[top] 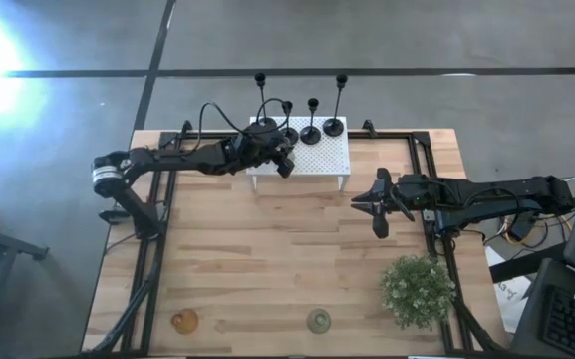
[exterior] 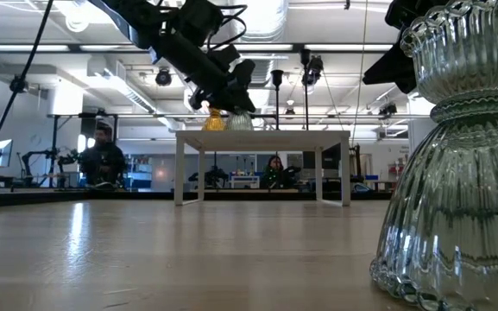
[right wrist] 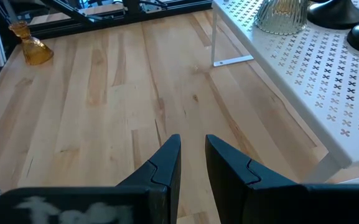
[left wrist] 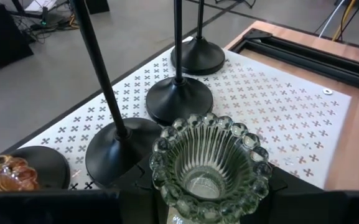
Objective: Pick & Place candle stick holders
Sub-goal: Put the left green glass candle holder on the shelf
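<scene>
Caught mid-placement over the white perforated rack point(top: 319, 160) at the far edge of the worktop point(top: 267, 259): left hand point(top: 283, 160) pinching a pale green glass holder point(left wrist: 207, 165) low on its body, mouth up and upright. Hung at the rack's left end, just beside an amber glass holder point(left wrist: 5, 174) and close in front of the four black holders point(top: 311, 134) lined along the back. Could not tell from the level view whether resting on the perforated top or just clear of it.

Judged the step in hand as setting the glass down and letting go. Best done by lowering straight down, kept vertical, onto the bare patch in front of the nearest black base. Best released only once seated flat, with the fingers spread just enough to clear the fluted sides. Then lifted straight up rather than swung sideways, given thin stems close by and amber glass at the elbow side, both easy to knock.

Left arm reached long and low from the left edge of the worktop, wrist bent down over the rack. Right hand point(top: 377, 204) parked above the bare wood right of centre, fingers parted by a narrow gap and holding nothing. Left waiting on the near edge: a second amber holder point(top: 184, 321) and a second green holder point(top: 318, 320).
</scene>
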Available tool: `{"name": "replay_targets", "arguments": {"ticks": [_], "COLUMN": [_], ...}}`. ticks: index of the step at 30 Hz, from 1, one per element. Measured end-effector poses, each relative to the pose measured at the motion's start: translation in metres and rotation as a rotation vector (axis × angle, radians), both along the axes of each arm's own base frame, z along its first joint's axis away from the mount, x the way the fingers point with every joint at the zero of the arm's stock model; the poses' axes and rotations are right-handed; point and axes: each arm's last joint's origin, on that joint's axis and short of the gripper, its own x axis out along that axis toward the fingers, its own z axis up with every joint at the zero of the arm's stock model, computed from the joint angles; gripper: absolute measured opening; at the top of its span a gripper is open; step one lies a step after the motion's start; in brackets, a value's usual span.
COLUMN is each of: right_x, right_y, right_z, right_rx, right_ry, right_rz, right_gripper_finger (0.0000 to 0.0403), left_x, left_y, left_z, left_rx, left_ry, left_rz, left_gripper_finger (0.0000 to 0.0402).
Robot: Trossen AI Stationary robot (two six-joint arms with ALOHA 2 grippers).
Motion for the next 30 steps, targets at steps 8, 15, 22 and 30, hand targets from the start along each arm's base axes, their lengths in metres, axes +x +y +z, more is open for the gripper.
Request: {"name": "replay_targets", "arguments": {"ticks": [8,15,22,30], "right_x": [0.0000,0.0000,-0.0001,0.0000], "right_y": [0.0000,0.0000,0.0000,0.0000], "right_z": [0.0001,0.0001,0.0000,0.0001], "right_rx": [0.000,0.000,0.000,0.000], "right_ry": [-0.001,-0.001,0.000,0.000], "right_rz": [0.000,0.000,0.000,0.000], "right_gripper_finger": [0.0068,0.0068,0.0068,0.0068], "left_x": [-0.0007,-0.0002,0.0006,0.0009], "left_y": [-0.0004,-0.0013,-0.0026,-0.0025], "left_z": [-0.0005,-0.0008,-0.0006,0.0007], "left_rx": [-0.007,-0.017,-0.023,-0.019], "left_ry": [0.008,0.007,0.003,0.002], "left_rz": [-0.004,-0.039,-0.093,-0.094], "left_gripper_finger": [0.0131,0.0135,0.0137,0.0139]}}
